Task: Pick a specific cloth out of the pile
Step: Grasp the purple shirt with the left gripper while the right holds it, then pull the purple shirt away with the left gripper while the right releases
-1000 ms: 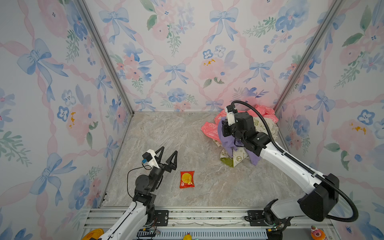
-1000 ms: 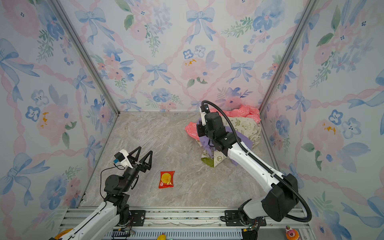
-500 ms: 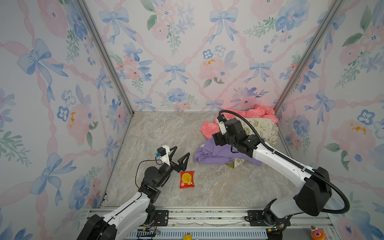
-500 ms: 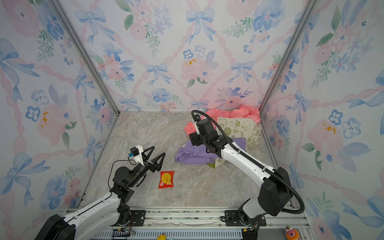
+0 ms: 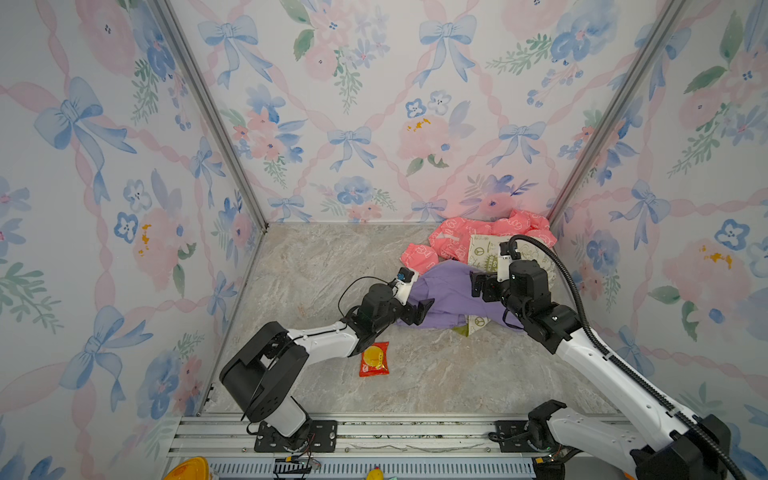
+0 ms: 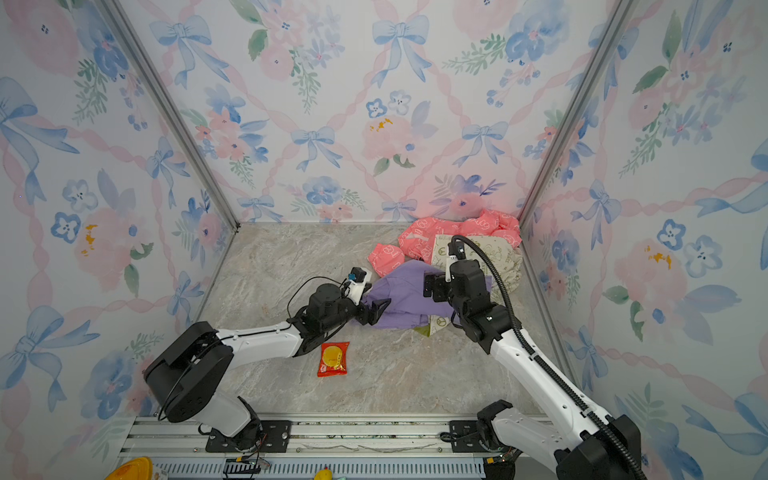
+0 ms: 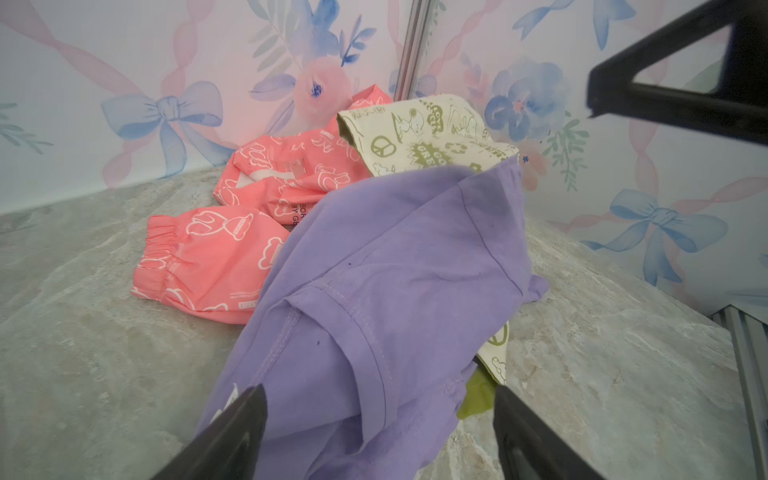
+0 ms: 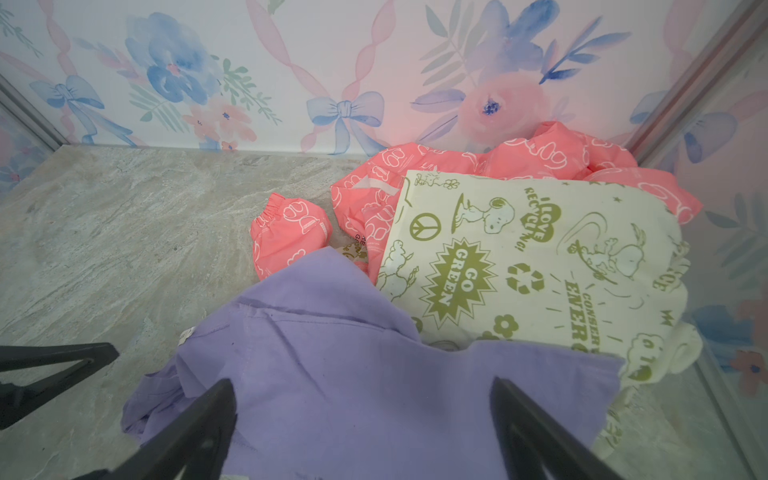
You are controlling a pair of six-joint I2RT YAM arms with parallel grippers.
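The plain lavender cloth (image 5: 446,301) (image 6: 405,299) lies spread on the floor, drawn leftward off the pile. Its right part still overlaps the cream green-print garment (image 5: 484,251) and the coral-pink garment (image 5: 473,235). My left gripper (image 5: 417,309) (image 7: 376,392) is open at the cloth's left end, with purple fabric lying between its fingers. My right gripper (image 5: 480,286) (image 8: 361,384) hangs open over the cloth's right part and holds nothing. In the right wrist view the cloth (image 8: 353,353) fills the space between the jaws. In the left wrist view it is the cloth (image 7: 395,291) that does so.
A red snack packet (image 5: 374,359) (image 6: 333,358) lies on the marble floor in front of the left arm. Floral walls close in the back and both sides. A metal rail (image 5: 374,432) runs along the front, with a yellow object (image 5: 187,471) below it.
The right gripper dragged the lavender cloth leftward out of the pile, opened and let it drop. The left arm reached right from the front left to the cloth's left end.
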